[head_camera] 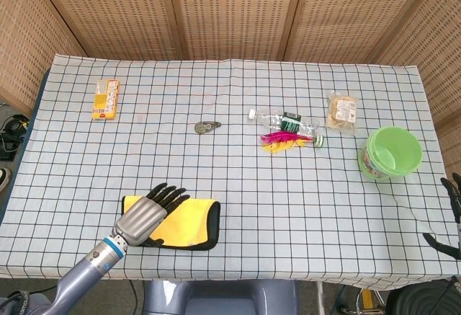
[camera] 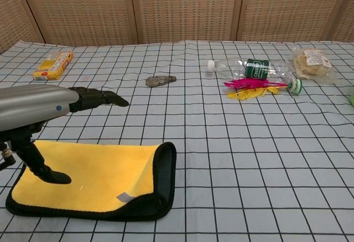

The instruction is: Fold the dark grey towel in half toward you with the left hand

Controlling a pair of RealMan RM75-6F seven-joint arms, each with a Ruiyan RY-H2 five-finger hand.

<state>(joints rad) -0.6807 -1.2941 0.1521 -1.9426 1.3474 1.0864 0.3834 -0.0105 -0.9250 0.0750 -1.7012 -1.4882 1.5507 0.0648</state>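
The dark grey towel [camera: 91, 182] lies folded at the near left of the bench [head_camera: 238, 185], which is covered with a checked cloth. Its yellow inner face is turned up, and the dark grey side shows as a border along the near edge and at the rolled fold on the right end.

The left hand [head_camera: 144, 215] is raised above the left part of the towel, palm down, fingers [camera: 98, 97] stretched out and apart, grasping nothing. In the chest view its thumb points down toward the yellow surface; whether the tip touches the towel cannot be told.

Only dark fingertips of the right hand [head_camera: 451, 218] show at the right edge of the head view; it is released.

Further back lie a yellow packet [head_camera: 105, 99] at the far left, a small grey object [head_camera: 207, 126] near the middle, and a clear bottle [head_camera: 285, 122] on its side with pink and yellow feathers [head_camera: 283, 142] just beside it. A bagged snack [head_camera: 342, 110] and a green bowl [head_camera: 392, 153] sit to the right.
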